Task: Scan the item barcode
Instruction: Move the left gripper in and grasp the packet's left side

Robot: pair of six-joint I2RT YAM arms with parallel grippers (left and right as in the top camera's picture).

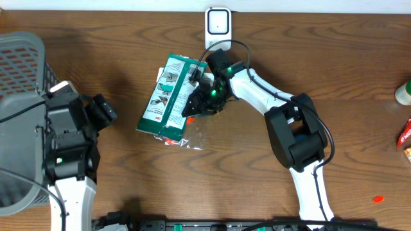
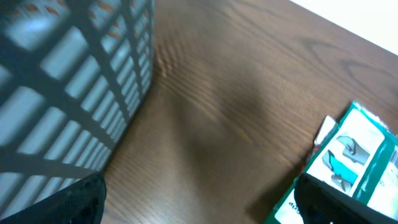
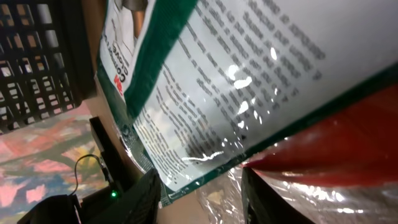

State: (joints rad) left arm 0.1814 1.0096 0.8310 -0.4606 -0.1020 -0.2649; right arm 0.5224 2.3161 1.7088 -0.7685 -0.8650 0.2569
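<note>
Green-white packet (image 3: 249, 74) fills right wrist view, lying on table under part-open right end effector (image 1: 194, 104), near white scanner (image 1: 218, 22) at far edge. Beside grey basket (image 1: 19, 70), left end effector (image 1: 106, 110) wide, empty.

Brown wood-grain table (image 1: 359, 58) fills the overhead view, grain running left to right, matte finish. A thin white strip (image 1: 321, 5) runs along the far edge; wall or floor, can't tell. A grey plastic lattice basket (image 1: 22, 58) stands at the left end, cropped by the frame; in the left wrist view its grid wall meets the tabletop. A black rail (image 1: 225, 225) with cables runs along the near edge. At the right edge are a green-and-white container (image 1: 404, 93) and a red packet (image 1: 405, 133), both cropped, with a small orange scrap (image 1: 377, 199) near the front right. Light is soft and from overhead, with diffuse shadows. The right wrist view shows a blurred pinkish patch (image 3: 37, 155), unidentifiable.
</note>
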